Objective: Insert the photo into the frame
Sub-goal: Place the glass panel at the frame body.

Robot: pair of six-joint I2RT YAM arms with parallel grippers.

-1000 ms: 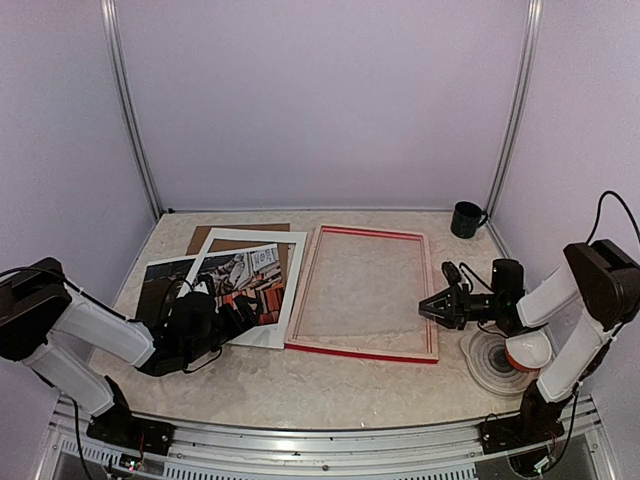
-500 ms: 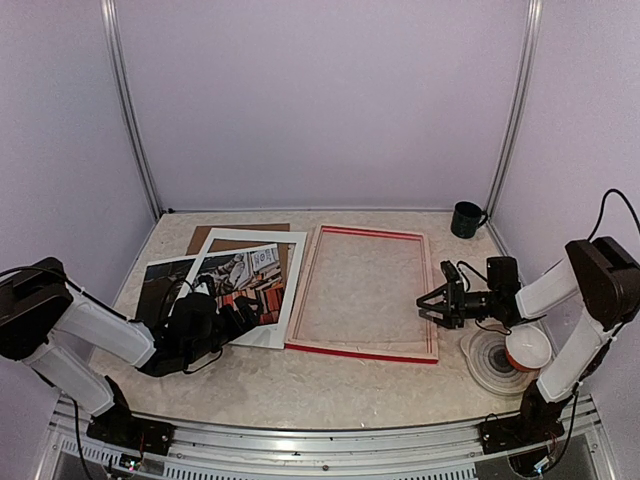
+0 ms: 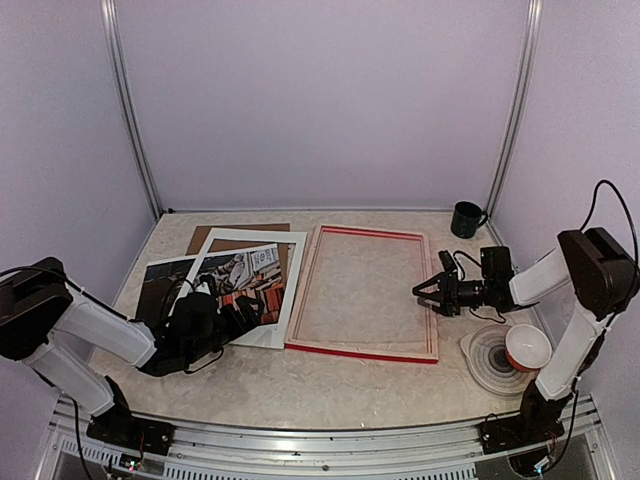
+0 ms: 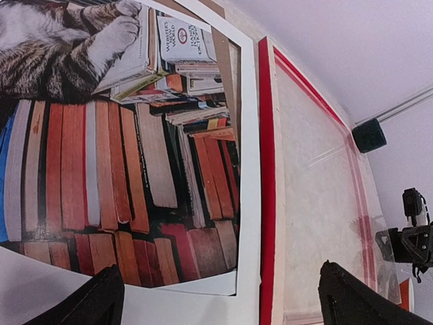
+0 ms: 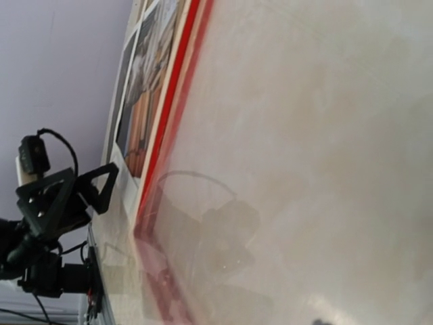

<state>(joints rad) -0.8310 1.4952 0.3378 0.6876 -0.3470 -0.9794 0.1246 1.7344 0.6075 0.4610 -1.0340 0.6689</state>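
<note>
The left gripper (image 4: pixel 220 299) gaped wide, empty, above the photo (image 4: pixel 101 169); the right gripper (image 3: pixel 428 291) hovered part open, empty, at the right rail of the frame (image 3: pixel 360 351).

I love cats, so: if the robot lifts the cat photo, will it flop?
Probably floppy: the photo looks like thin paper lying flat, so it may sag from one edge. It likely won't slide freely, since the white mat lies on it.

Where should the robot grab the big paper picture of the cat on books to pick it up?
Probably the left strip of the cat photo, the only part sticking out from under the white cardboard mat. The photo lies flat and thin, so come in low from the left with the wide-open left gripper and pinch that bare edge.
</note>
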